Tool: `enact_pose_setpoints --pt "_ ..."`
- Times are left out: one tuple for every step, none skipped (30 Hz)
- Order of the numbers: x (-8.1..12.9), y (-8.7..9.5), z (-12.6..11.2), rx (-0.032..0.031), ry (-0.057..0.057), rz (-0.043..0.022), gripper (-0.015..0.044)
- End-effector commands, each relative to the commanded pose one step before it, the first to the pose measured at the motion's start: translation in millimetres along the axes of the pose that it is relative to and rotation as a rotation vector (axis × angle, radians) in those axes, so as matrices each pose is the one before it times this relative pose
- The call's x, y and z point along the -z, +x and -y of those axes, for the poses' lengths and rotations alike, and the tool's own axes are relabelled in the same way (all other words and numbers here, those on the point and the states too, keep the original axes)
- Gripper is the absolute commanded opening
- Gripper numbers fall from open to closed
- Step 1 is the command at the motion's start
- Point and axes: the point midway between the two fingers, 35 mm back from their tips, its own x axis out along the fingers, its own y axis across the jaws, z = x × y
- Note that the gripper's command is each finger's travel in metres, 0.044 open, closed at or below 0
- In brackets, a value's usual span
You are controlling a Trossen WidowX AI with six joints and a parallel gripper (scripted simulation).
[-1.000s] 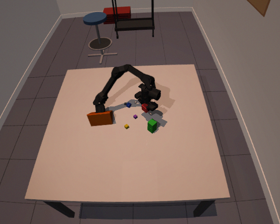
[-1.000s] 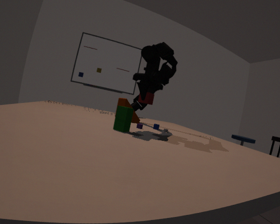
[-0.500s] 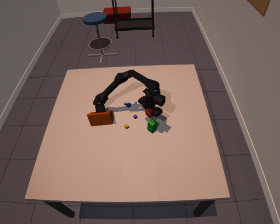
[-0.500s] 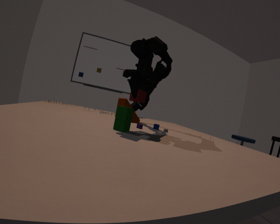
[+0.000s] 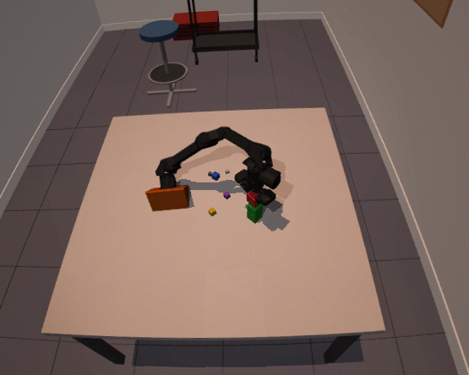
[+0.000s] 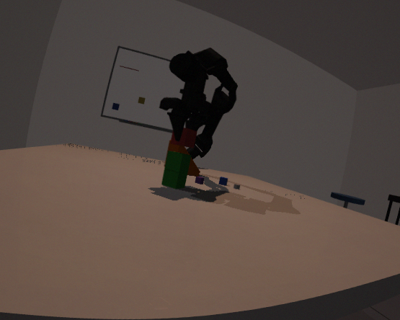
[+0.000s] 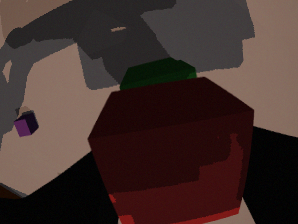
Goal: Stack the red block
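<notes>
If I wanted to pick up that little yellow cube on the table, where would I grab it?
Come straight down from above and pinch two opposite flat sides of the yellow cube. It sits alone on the table, with open space all round.

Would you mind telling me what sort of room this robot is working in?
Probably a small lab or workshop room. A whiteboard hangs on the wall, a blue stool and a black metal rack stand on the tiled floor, and the arm works on a plain table.
</notes>
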Motion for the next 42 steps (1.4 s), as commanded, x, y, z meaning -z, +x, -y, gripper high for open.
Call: enact_pose_setpoints --pt "0.81 -8.48 3.14 0.01694 -0.0016 0.00069 0.0" --pt "0.0 0.0 0.0 0.0 0.0 0.0 0.0" --pt "-0.02 0.52 0.03 -0.00024 -0.0002 -0.00008 0.0" --pt "-0.04 1.06 0.05 -0.00048 -0.0003 -0.00015 0.0" --pt "-0.05 1.48 0.07 -0.00066 -0.0005 -0.00021 0.0" --pt "-0.06 1.97 0.08 -0.00087 -0.0006 -0.00028 0.0" --pt "-0.07 2.52 0.09 -0.00111 -0.0008 -0.00035 0.0" --pt "-0.07 3.1 0.08 -0.00138 -0.001 -0.00044 0.0" --pt "-0.06 3.49 0.05 -0.00158 -0.0011 -0.00051 0.0" --pt "-0.03 3.6 0.01 -0.00165 -0.0011 -0.00053 0.0" --pt "-0.01 3.61 -0.03 -0.00166 -0.0011 -0.00053 0.0" --pt "0.01 3.66 -0.07 -0.00166 -0.0011 -0.00053 0.0" --pt "0.03 3.04 -0.09 -0.00138 -0.0009 -0.00044 0.0" --pt "0.02 1.84 -0.07 -0.00084 -0.0006 -0.00027 0.0" --pt "0.01 0.47 -0.03 -0.00028 -0.0002 -0.00009 0.0" --pt "0.0 -0.26 0.0 0.0 0.0 -0.00001 0.0" --pt "0.0 -0.27 0.0 0.0 0.0 -0.00001 0.0" --pt "0.0 -0.22 0.0 0.0 0.0 -0.00001 0.0" --pt "0.0 0.0 0.0 0.0 0.0 0.0 0.0" --pt "0.0 0.0 0.0 0.0 0.0 0.0 0.0" --pt "0.0 0.15 0.0 0.0 0.0 0.0 0.0" --pt "0.0 0.21 0.0 0.0 0.0 0.00001 0.0" --pt "0.0 0.16 0.0 0.0 0.0 0.0 0.0" --pt "0.0 0.0 0.0 0.0 0.0 0.0 0.0" --pt "0.0 0.15 0.0 0.0 0.0 0.0 0.0" --pt "0.0 0.0 0.0 0.0 0.0 0.0 0.0" --pt "0.0 0.0 0.0 0.0 0.0 0.0 0.0" --pt "0.0 0.0 0.0 0.0 0.0 0.0 0.0" --pt "0.0 0.14 0.0 0.0 0.0 0.0 0.0" --pt "0.0 0.0 0.0 0.0 0.0 0.0 0.0" --pt "0.0 0.0 0.0 0.0 0.0 0.0 0.0" --pt "0.0 0.0 0.0 0.0 0.0 0.0 0.0" --pt "0.0 0.0 0.0 0.0 0.0 0.0 0.0" --pt "0.0 0.0 0.0 0.0 0.0 0.0 0.0" --pt "0.0 0.0 0.0 0.0 0.0 0.0 0.0" --pt "0.0 0.12 0.0 0.0 0.0 0.0 0.0" --pt "0.0 0.12 0.0 0.0 0.0 0.0 0.0" --pt "0.0 0.12 0.0 0.0 0.0 0.0 0.0" --pt "0.0 0.12 0.0 0.0 0.0 0.0 0.0" --pt "0.0 0.12 0.0 0.0 0.0 0.0 0.0" --pt "0.0 0.13 0.0 0.0 0.0 0.0 0.0" --pt "0.0 0.13 0.0 0.0 0.0 0.0 0.0"
